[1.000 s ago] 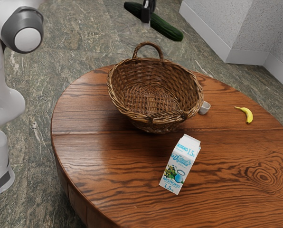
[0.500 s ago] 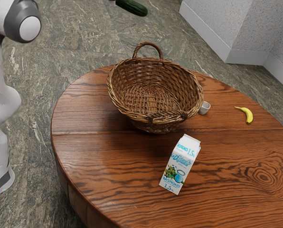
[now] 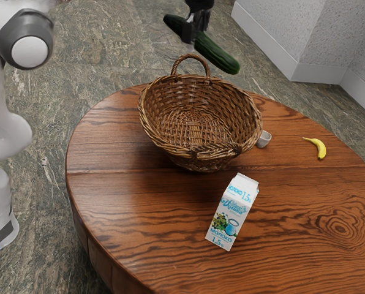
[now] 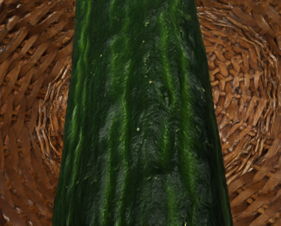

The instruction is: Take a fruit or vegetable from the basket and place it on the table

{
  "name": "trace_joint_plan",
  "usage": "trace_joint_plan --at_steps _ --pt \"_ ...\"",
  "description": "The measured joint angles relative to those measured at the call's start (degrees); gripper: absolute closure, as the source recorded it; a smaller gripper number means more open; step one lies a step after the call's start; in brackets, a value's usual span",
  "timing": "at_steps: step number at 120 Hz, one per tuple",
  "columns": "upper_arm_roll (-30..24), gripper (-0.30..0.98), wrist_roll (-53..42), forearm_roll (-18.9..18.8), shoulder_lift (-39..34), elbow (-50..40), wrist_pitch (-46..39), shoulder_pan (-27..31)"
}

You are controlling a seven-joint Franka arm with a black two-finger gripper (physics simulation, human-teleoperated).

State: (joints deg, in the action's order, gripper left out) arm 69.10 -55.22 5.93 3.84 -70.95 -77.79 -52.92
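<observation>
Cucumber (image 3: pixel 216 54): since the frame half a second earlier, it has been brought down and toward the exterior view's right, together with the tool (image 3: pixel 193 32); its whole length is now seen, where only part was seen before.
Arm (image 3: pixel 2 107): its upper joints have been shifted slightly over the same interval.
Tool state: closed on the cucumber, which is gripped near the middle of its length, a finger on each side.
Cucumber position: held in the tool, above the basket (image 3: pixel 199 162) and clear of the bench (image 3: pixel 293 202); it is slanted in the exterior view, with the end toward that view's right placed lower.
Wrist view: the cucumber's ridged green skin is seen close to the tool, with woven wicker found beyond both of its long sides.
Basket: stood on the bench, below the tool; its arched handle (image 3: pixel 191 56) is raised from the rim.
Cup (image 3: pixel 264 140): white, placed on the bench lower than the tool, just beside the basket.
Banana (image 3: pixel 320 149): laid on the bench, well apart from the tool, toward the exterior view's right.
Milk carton (image 3: pixel 233 211): set on the bench, well apart from the tool, on the near side of the basket in the exterior view.
</observation>
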Motion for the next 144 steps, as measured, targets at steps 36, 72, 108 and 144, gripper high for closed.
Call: trace_joint_plan --at_steps 36,72,108,144 --pt "-20.0 0.51 -8.7 2.0 5.9 3.3 -7.9 5.5" --pt "-63.6 0.52 -17.1 5.9 16.5 14.8 -9.4 33.2" --pt "-68.0 0.52 -22.1 3.3 16.8 14.8 -10.3 32.9" --pt "-67.9 0.52 -25.2 3.0 22.5 18.6 -11.8 35.2"
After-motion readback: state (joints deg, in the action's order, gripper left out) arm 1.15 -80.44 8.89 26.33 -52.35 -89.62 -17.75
